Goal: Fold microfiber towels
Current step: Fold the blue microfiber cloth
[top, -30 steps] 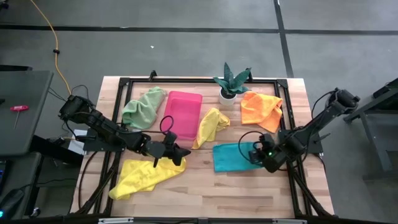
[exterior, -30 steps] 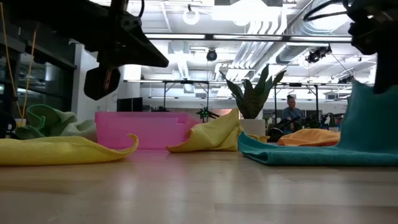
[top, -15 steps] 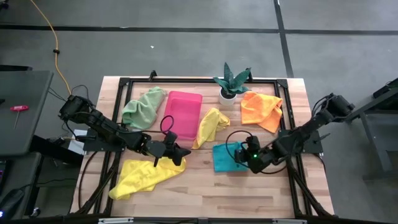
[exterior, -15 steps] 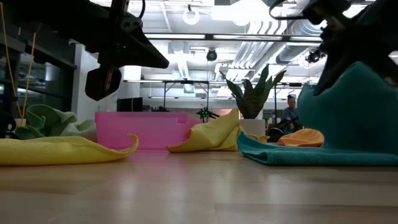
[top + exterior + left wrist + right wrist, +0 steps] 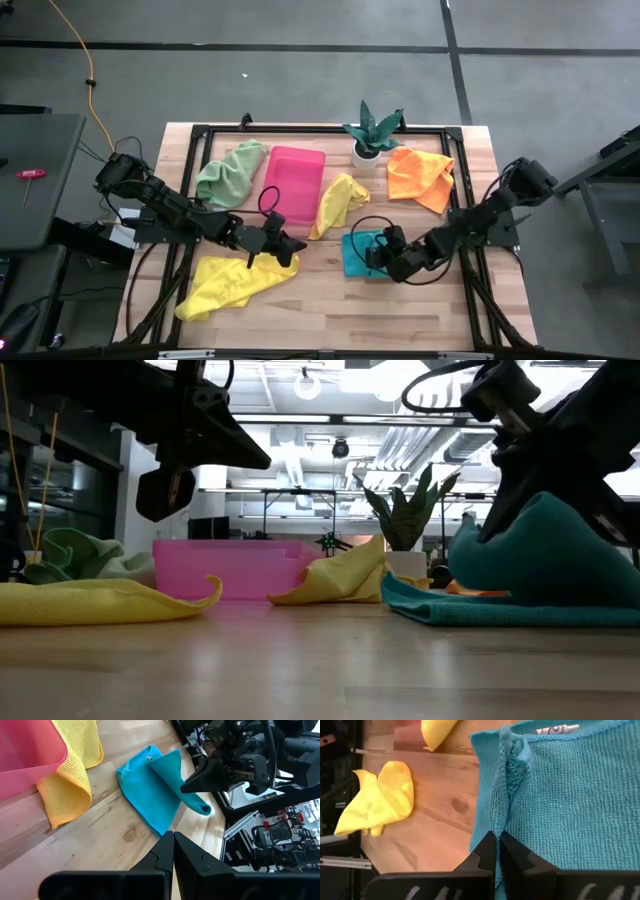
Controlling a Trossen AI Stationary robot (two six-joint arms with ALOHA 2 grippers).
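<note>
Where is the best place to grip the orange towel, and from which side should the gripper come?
Probably the loose corner of the orange towel that points toward the table's front, coming from above: it juts out from the bunched cloth, away from the potted plant.

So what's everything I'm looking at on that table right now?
Teal towel: one, front right of middle, an edge lifted and carried over itself.
Yellow towels: two, one front left, one mid-table against the tray.
Orange towel: one, back right.
Pale green towel: one, back left.
Tray: one, pink, back middle.
Potted plant: one, green in a white pot, back edge.
Right gripper: shut on the teal towel.
Left gripper: shut, empty, above the front-left yellow towel.
</note>
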